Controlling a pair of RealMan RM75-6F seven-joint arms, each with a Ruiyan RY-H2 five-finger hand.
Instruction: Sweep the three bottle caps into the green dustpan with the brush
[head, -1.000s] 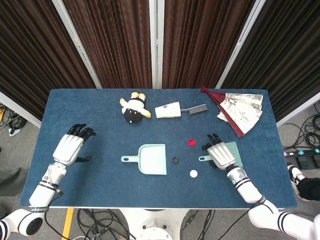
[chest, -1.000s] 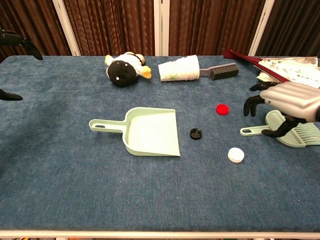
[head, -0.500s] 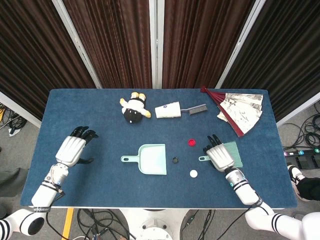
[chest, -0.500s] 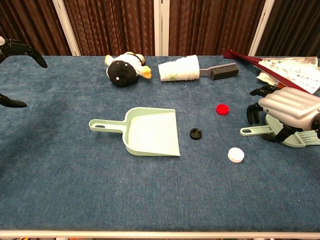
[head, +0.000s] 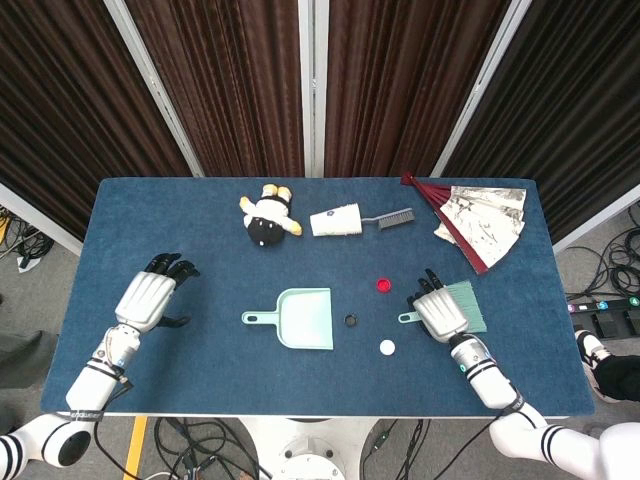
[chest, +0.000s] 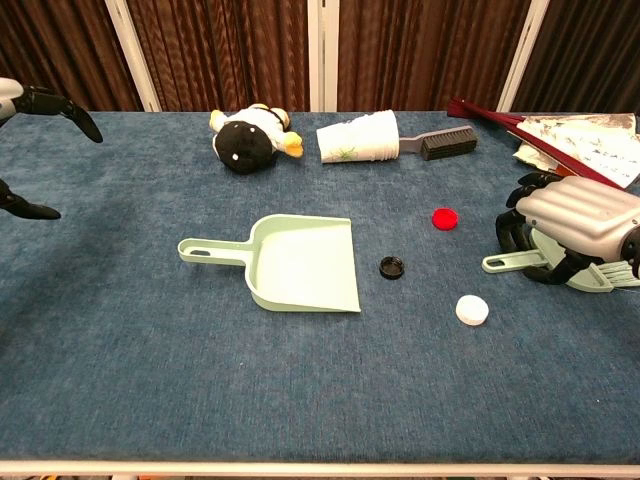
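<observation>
— What worried you there?

— My right hand (head: 441, 312) lay curled over the green brush (head: 463, 306) near the counter's right edge; whether it truly gripped, I couldn't tell. A loose hold could have let it twist and scatter the red cap (head: 383, 285), black cap (head: 351, 321) and white cap (head: 387, 347).

— And the dustpan (head: 300, 319)?

— Mid-counter, nothing in it. The paper cup (head: 335, 221) lay tipped near the far edge. My left hand (head: 148, 296) hovered with fingers apart, holding nothing.
</observation>
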